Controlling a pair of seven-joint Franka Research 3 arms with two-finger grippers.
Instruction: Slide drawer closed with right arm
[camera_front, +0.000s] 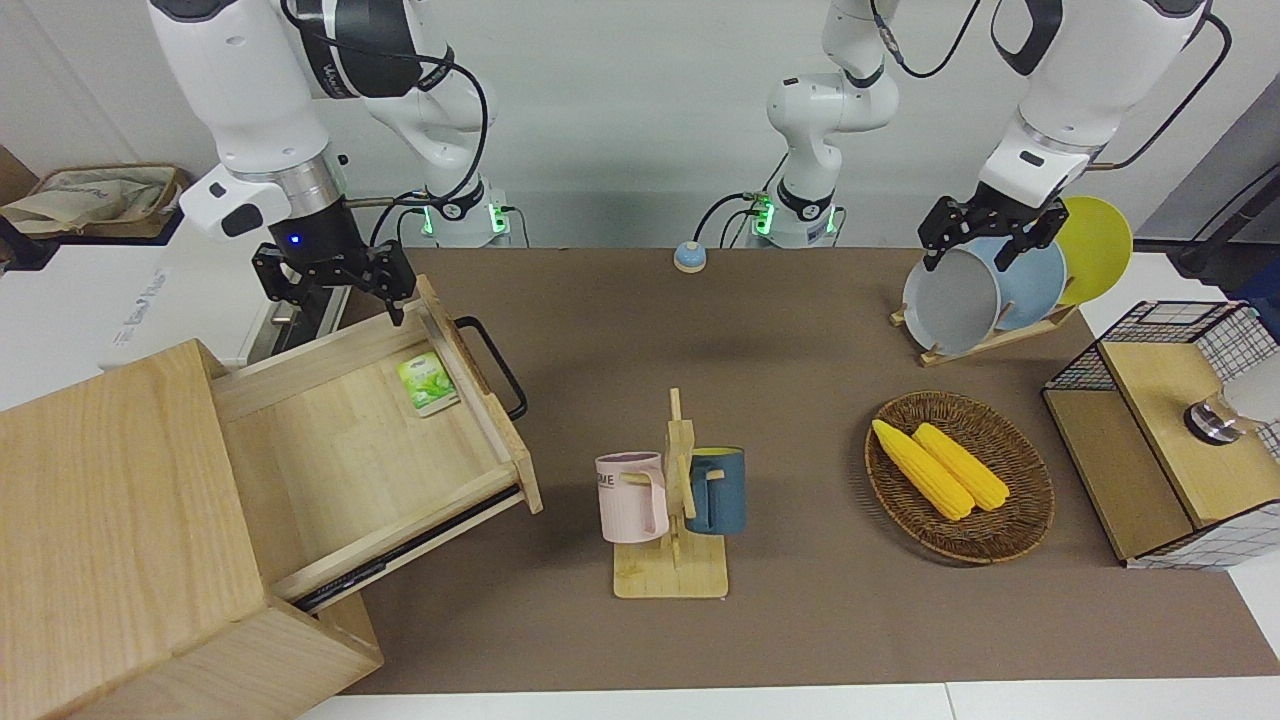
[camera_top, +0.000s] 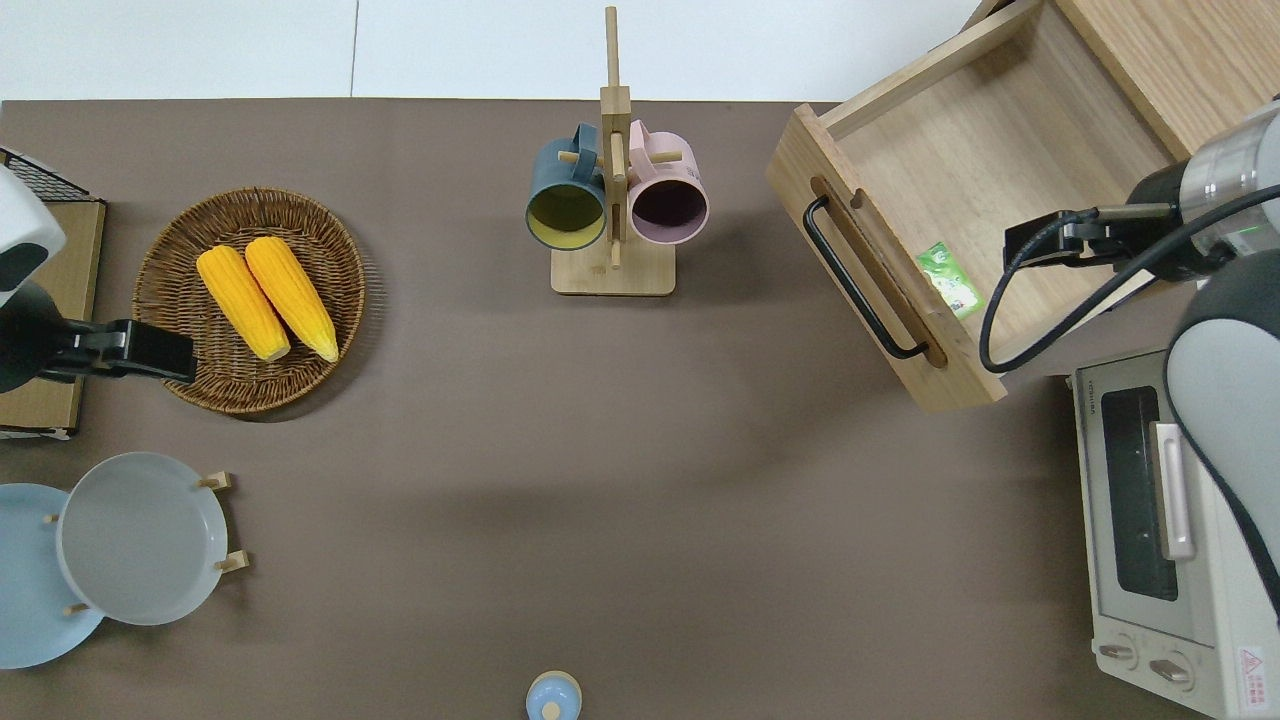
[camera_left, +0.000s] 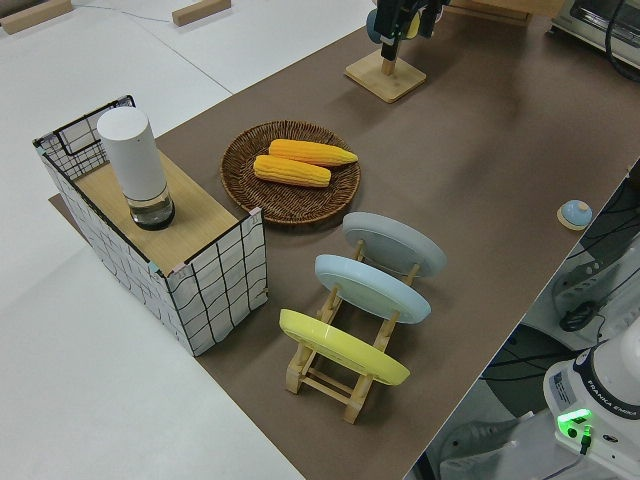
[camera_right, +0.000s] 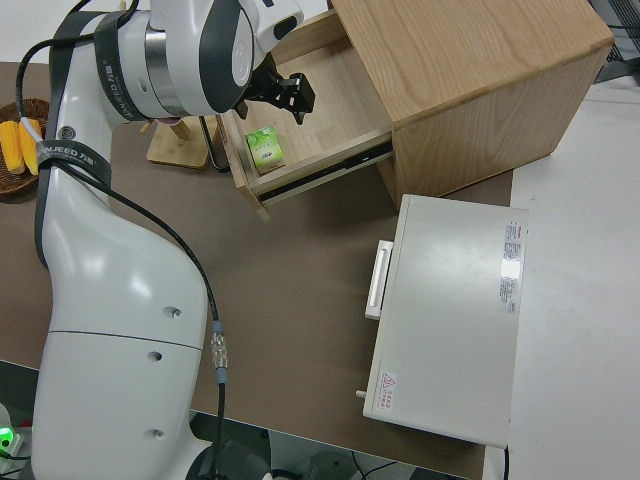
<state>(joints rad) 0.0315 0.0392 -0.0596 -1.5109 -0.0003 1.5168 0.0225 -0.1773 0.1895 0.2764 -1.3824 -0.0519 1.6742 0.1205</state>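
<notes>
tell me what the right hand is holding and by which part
Nothing. The right hand hangs open over the nearer side of the open pale-wood drawer, touching neither its black bar handle nor the green packet inside.

A brown mat covers the table (camera_top: 700, 430). Directly on it stand a wooden mug rack (camera_top: 612, 268), a wicker basket (camera_top: 175, 370), a plate rack (camera_front: 985, 340), a small blue knob (camera_top: 553, 697), a wire-mesh and wood box (camera_front: 1150, 480), a white toaster oven (camera_top: 1150, 560) and a pale-wood cabinet (camera_front: 120, 560).
</notes>
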